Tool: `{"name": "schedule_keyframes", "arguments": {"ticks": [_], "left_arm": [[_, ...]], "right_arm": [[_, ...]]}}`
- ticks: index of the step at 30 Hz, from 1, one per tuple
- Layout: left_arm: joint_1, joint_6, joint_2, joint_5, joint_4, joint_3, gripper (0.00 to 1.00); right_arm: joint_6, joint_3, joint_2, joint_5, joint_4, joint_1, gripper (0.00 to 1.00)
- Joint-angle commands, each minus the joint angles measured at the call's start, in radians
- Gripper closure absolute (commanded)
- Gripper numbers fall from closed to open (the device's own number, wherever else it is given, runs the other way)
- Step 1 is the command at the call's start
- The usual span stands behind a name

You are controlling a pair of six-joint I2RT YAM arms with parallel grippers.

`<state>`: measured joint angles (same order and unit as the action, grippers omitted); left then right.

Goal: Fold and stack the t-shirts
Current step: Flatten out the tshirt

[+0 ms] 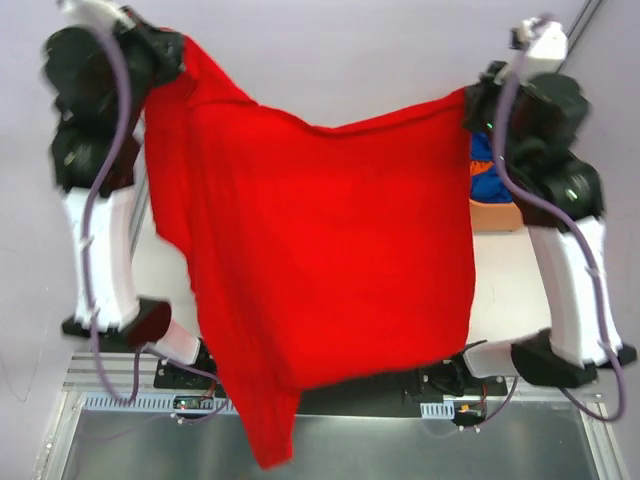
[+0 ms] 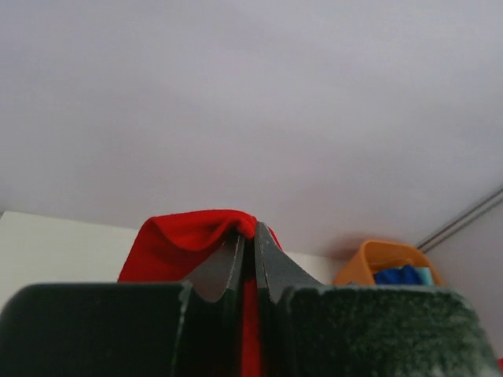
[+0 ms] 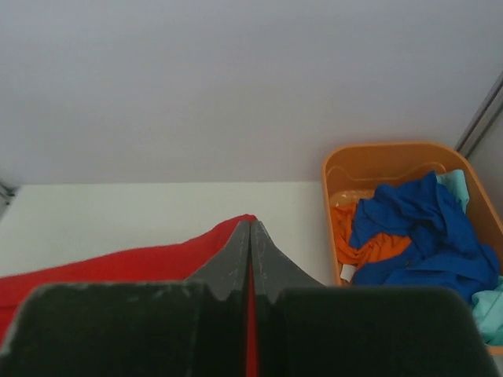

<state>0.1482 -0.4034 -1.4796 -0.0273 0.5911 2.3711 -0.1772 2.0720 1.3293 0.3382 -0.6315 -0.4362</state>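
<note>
A bright red t-shirt (image 1: pixel 320 270) hangs spread in the air between both arms, high above the table, its lower end drooping past the near edge. My left gripper (image 1: pixel 178 52) is shut on its upper left corner; red cloth (image 2: pixel 189 239) folds over the pinched jaws (image 2: pixel 248 232). On the other side my right gripper (image 1: pixel 470 100) is shut on the upper right corner, with red cloth (image 3: pixel 118 263) running left from the closed jaws (image 3: pixel 249 226). More t-shirts, royal blue (image 3: pixel 424 228), orange (image 3: pixel 365 239) and pale teal (image 3: pixel 487 306), lie crumpled in a tub.
The rigid orange plastic tub (image 3: pixel 369 157) stands at the table's far right, also in the top view (image 1: pixel 495 212) behind the right arm. The white table (image 3: pixel 118 216) lies under the hanging shirt. A plain wall is behind.
</note>
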Motion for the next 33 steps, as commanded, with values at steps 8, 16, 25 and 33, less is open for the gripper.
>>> {"name": "schedule_keyframes", "arguments": {"ticks": [8,16,25,33], "left_arm": [[-0.035,0.104,-0.156,-0.005,-0.324,0.218,1.00],[-0.035,0.127,0.030,0.081,-0.384,0.015,1.00],[-0.033,0.051,0.560,0.141,-0.462,-1.008,0.98],[-0.033,-0.267,0.973,0.294,-0.513,-1.804,0.98]], "right_arm": [[-0.022,0.261,0.225,-0.205,0.401,0.152,0.99],[-0.010,-0.055,0.019,-0.232,0.444,0.168,0.99],[0.070,-0.628,-0.258,-0.383,0.429,0.168,0.99],[0.198,-1.126,-0.341,-0.412,0.311,0.169,1.00]]}}
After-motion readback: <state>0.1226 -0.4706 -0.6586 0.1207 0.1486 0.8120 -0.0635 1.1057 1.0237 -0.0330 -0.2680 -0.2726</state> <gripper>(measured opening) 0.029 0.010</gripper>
